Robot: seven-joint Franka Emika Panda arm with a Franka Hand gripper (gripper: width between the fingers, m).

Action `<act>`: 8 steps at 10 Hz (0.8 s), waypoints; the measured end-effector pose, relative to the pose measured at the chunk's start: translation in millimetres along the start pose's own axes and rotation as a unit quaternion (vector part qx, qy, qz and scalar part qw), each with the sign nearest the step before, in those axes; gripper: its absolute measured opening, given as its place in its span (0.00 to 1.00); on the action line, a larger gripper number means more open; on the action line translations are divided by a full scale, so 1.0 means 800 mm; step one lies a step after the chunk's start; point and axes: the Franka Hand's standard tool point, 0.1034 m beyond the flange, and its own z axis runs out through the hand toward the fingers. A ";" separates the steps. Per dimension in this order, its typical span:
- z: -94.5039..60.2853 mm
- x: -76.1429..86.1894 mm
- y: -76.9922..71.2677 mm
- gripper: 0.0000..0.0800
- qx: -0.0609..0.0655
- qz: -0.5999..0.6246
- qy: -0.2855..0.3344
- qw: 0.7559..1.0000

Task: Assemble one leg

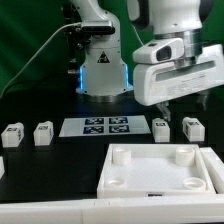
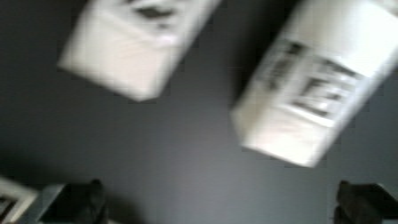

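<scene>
Several small white legs with tags lie on the black table. Two are at the exterior view's left (image 1: 12, 135) (image 1: 43, 132) and two at its right (image 1: 160, 126) (image 1: 192, 126). My gripper (image 1: 183, 102) hangs a little above the two right ones. The wrist view shows two blurred legs (image 2: 134, 45) (image 2: 311, 85) lying apart on the table below. The gripper (image 2: 222, 205) is open and empty, with its dark fingertips (image 2: 80, 200) wide apart and nothing between them. The large white tray-like piece (image 1: 120, 176) lies at the front.
The marker board (image 1: 105, 126) lies flat between the left and right pairs of legs. The robot base (image 1: 105, 70) stands behind it. The tray-like piece fills the front right of the table.
</scene>
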 end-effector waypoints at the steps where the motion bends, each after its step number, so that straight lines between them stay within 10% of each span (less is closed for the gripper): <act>1: 0.003 0.000 -0.027 0.81 0.005 0.049 -0.001 0.999; 8: 0.000 -0.004 -0.046 0.81 0.005 0.078 -0.100 0.992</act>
